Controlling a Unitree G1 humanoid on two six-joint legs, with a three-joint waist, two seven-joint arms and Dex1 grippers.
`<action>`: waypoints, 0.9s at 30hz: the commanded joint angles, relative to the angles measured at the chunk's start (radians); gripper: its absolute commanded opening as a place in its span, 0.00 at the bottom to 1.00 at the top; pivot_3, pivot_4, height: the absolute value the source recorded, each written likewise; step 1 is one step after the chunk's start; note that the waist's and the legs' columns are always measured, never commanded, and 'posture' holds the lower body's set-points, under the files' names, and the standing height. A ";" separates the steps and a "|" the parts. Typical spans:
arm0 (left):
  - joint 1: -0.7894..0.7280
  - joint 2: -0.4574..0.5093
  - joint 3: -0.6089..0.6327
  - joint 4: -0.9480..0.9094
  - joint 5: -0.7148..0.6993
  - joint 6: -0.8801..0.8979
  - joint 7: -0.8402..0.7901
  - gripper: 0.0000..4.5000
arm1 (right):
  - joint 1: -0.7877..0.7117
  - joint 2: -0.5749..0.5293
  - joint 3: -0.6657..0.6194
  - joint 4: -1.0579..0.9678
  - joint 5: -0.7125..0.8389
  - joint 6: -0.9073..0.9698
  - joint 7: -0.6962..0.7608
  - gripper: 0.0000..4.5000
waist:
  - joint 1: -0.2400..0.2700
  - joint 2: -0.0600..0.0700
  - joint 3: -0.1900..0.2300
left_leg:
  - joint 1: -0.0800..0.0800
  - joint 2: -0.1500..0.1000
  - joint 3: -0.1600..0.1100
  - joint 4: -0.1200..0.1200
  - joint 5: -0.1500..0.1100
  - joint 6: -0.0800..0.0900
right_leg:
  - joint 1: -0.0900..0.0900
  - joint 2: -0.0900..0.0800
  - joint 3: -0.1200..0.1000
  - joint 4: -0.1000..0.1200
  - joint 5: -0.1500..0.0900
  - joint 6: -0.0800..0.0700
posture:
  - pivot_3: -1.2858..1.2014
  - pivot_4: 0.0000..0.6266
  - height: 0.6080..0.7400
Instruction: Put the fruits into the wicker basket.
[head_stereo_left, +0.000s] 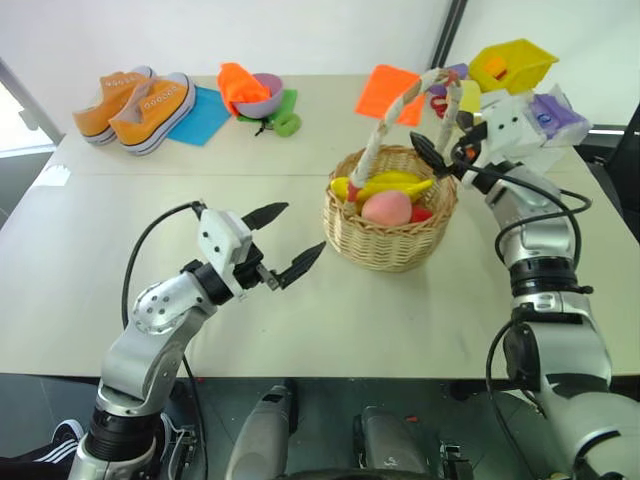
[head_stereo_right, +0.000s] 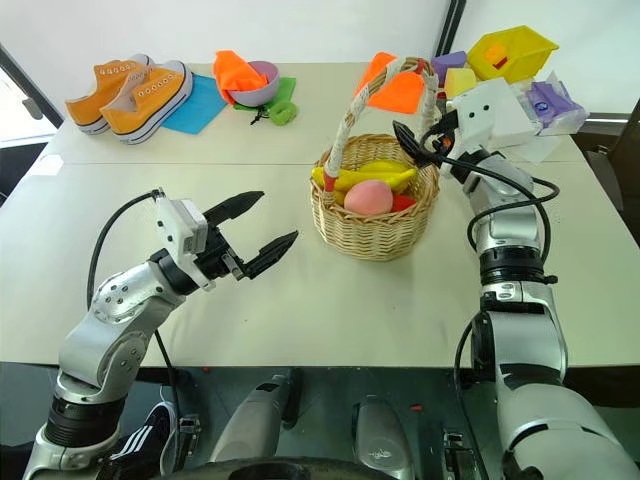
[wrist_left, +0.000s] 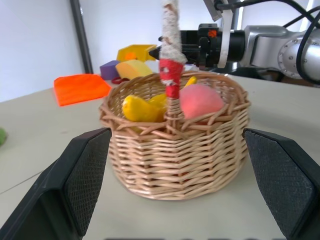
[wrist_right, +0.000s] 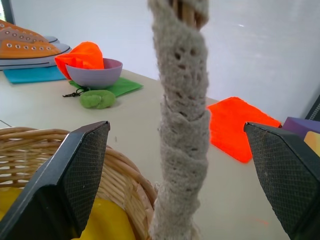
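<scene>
Banana (head_stereo_left: 385, 186) and peach (head_stereo_left: 386, 208) already lie in the basket (head_stereo_left: 390, 236), so I judge the job near done. My right gripper (head_stereo_right: 412, 143), fingers spread and empty, straddles the handle (wrist_right: 182, 125); I'd close gently there without tipping, left gripper (head_stereo_left: 283, 243) released beside it. The pale worktop (head_stereo_left: 330, 320) carries sneakers (head_stereo_left: 140, 105), a purple bowl (head_stereo_left: 262, 95) and orange cloth (head_stereo_left: 388, 92) before a white wall.

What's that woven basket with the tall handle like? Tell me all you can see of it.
The wicker basket is round, woven of tan cane, standing upright on the pale table. A tall arched handle wrapped in whitish cord with red bands rises over it. Inside lie a yellow banana and a pink-orange peach, with something red beside them. The right gripper, jaws open, straddles the handle near the rim.
</scene>
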 joint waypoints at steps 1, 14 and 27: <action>0.006 -0.005 0.009 -0.038 0.010 -0.022 0.015 1.00 | -0.040 0.001 -0.013 0.033 0.002 -0.042 0.017 0.88 | -0.001 0.000 0.000 | 0.000 0.000 0.000 0.000 0.000 0.000 | 0.000 0.000 0.000 0.000 0.000 0.000 | 0.52 0.24 1.00; 0.013 -0.018 -0.009 -0.034 0.013 -0.022 0.018 1.00 | 0.079 -0.121 -0.120 -0.144 0.028 0.049 -0.053 0.25 | 0.012 0.000 0.000 | -0.001 -0.001 -0.001 0.000 0.000 0.001 | 0.000 -0.001 0.000 0.001 0.000 0.000 | 0.52 0.24 1.00; -0.072 -0.054 -0.047 0.070 0.015 -0.052 -0.036 1.00 | 0.341 -0.229 -0.267 -0.422 0.073 0.175 -0.157 0.25 | -0.003 0.000 0.000 | 0.000 0.000 0.001 0.000 -0.002 0.003 | 0.000 0.000 0.000 0.001 0.000 0.000 | 0.52 0.24 1.00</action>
